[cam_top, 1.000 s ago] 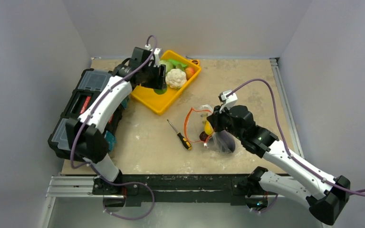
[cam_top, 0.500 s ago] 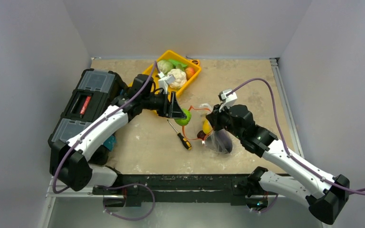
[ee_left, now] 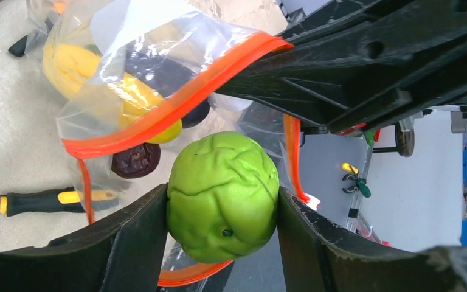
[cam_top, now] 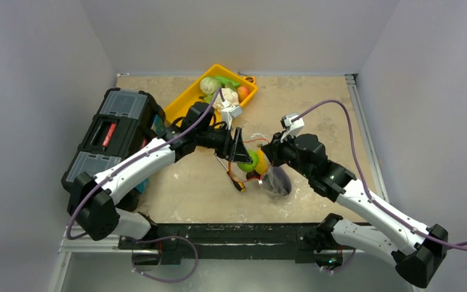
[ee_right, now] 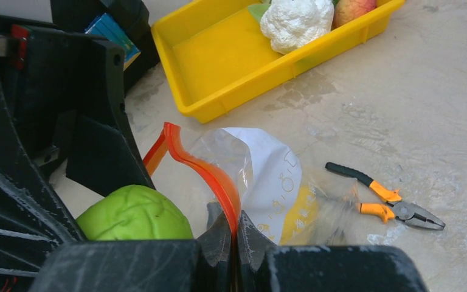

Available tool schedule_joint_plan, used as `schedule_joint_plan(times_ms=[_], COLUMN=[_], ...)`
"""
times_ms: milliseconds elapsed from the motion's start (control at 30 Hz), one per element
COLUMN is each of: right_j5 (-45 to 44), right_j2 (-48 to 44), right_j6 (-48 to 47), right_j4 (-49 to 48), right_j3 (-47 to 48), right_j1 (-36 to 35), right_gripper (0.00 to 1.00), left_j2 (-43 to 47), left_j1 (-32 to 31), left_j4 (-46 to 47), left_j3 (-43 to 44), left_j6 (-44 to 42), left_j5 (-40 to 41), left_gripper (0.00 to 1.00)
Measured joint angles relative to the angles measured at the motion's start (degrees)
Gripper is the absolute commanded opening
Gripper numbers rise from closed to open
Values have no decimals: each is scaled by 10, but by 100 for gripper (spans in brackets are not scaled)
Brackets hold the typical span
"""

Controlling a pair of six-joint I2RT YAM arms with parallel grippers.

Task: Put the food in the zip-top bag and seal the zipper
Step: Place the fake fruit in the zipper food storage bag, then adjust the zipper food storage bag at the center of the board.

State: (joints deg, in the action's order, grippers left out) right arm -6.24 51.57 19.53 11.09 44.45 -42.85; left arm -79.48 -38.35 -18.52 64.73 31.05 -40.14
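Note:
My left gripper [ee_left: 222, 204] is shut on the green lime [ee_left: 222, 194] and holds it at the open mouth of the zip-top bag [ee_left: 127, 55]. In the top view the lime [cam_top: 247, 163] is within the bag's open mouth. My right gripper [ee_right: 234, 234] is shut on the bag's red-orange zipper [ee_right: 204, 167] and holds the mouth up. Yellow corn [ee_left: 76, 67] and a purple eggplant [ee_left: 158, 76] lie inside the bag. A cauliflower [ee_right: 295, 21], an orange-red fruit [ee_right: 354, 7] and a pale green cabbage [cam_top: 208, 84] are in the yellow tray [ee_right: 219, 61].
A screwdriver [ee_left: 48, 199] lies on the table beside the bag, under my left gripper. Orange-handled pliers [ee_right: 389, 198] lie beyond the bag. A black toolbox [cam_top: 112, 131] stands at the left. The tray [cam_top: 188, 100] is at the back.
My left arm has swung from the tray to the bag's mouth, carrying the lime. My right gripper has kept its hold on the zipper, nearly still.

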Motion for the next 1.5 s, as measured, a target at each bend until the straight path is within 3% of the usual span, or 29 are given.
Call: schedule_joint_plan(times_ms=[333,567,933,1100,1267,1367,1500], right_j5=[0,1,0,0,0,0,0], right_j2=[-17,-17,-17,-17,-12,-13,-15], right_j6=[2,2,1,1,1,1,1], right_j4=[-4,-5,-5,-5,-6,-6,-5], right_j3=[-1,-2,-2,-2,-2,-2,-2], right_j1=[0,0,0,0,0,0,0], right_gripper=[0,0,0,0,0,0,0], left_j2=[-7,-7,61,128,121,96,60], left_j1=[-4,-4,-5,-5,-5,-5,-12], left_j4=[-5,-14,-68,-62,-46,-19,22], left_j3=[1,6,4,-56,-119,-150,-156], left_j6=[-1,-2,-43,-44,-16,11,40], left_j5=[20,26,88,107,117,116,101], left_gripper=[75,78,66,66,64,57,35])
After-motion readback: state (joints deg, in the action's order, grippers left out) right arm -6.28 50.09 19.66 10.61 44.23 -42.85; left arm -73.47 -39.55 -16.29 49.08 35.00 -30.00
